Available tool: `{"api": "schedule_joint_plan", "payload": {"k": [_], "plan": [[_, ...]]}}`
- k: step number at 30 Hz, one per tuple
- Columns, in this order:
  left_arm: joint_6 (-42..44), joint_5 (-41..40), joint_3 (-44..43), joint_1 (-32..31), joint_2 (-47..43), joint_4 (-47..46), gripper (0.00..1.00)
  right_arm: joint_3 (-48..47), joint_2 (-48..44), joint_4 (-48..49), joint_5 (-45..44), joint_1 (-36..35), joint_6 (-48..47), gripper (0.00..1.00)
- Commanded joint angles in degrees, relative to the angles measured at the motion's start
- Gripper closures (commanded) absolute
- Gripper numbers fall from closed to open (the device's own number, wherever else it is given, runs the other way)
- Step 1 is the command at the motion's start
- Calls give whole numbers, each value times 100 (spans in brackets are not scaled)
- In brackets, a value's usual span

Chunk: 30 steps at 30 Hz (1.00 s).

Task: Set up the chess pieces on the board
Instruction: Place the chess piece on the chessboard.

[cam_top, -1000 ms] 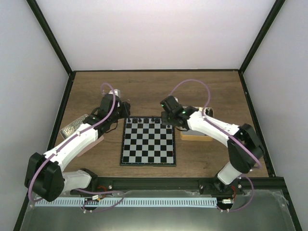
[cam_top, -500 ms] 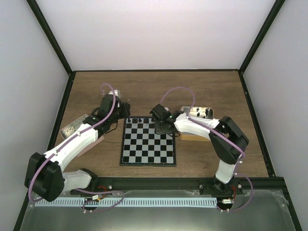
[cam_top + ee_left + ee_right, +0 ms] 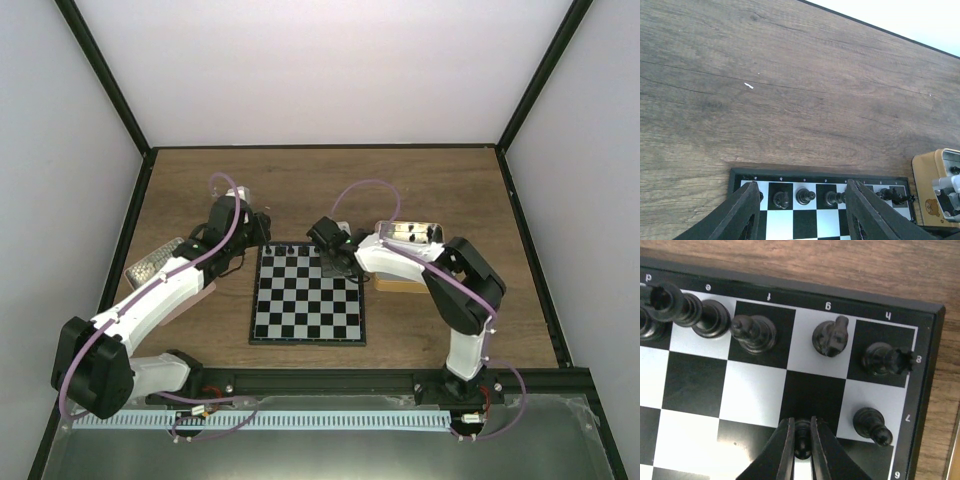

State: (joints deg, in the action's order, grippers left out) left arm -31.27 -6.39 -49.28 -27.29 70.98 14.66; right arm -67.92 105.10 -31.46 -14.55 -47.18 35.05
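The board point(image 3: 300, 312) lies in the middle of the table. Several black chess pieces point(image 3: 292, 247) stand along its far row. My right gripper point(image 3: 338, 264) hangs low over the board's far right corner. In the right wrist view it point(image 3: 801, 434) is shut on a black pawn point(image 3: 802, 436) over the g-file square of the second row. A knight point(image 3: 830, 337), a rook point(image 3: 882, 359) and a second pawn point(image 3: 871, 423) stand close by. My left gripper point(image 3: 802, 212) is open and empty over the board's far left corner point(image 3: 262, 238), with three pieces point(image 3: 805, 196) showing between its fingers.
An open tan-sided tin point(image 3: 404, 282) with chess pieces in it stands right of the board, and also shows in the left wrist view point(image 3: 939, 185). A silver lid point(image 3: 152, 263) and a pink tray point(image 3: 200, 297) lie left of the board, partly under the left arm.
My right gripper has moved left and nearer, from the board's far right edge to over its second row, still low. The left arm has not moved.
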Motion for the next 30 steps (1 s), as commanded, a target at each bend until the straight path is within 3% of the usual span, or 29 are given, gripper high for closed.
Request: {"api": "schedule_joint_plan", "payload": {"k": [1,22,25,30], "plan": [[43,-46,32,31,12,-111,50,-258,212,-46,-265,-11,107,92],[85,-10,15,31,41,-78,51,-506,277,-110,-472,3,103,87],[85,-19,15,31,17,-77,50,-575,152,-133,-430,5,80,82],[65,-39,21,31,-76,-97,51,-654,-254,-123,-286,7,23,66]]}}
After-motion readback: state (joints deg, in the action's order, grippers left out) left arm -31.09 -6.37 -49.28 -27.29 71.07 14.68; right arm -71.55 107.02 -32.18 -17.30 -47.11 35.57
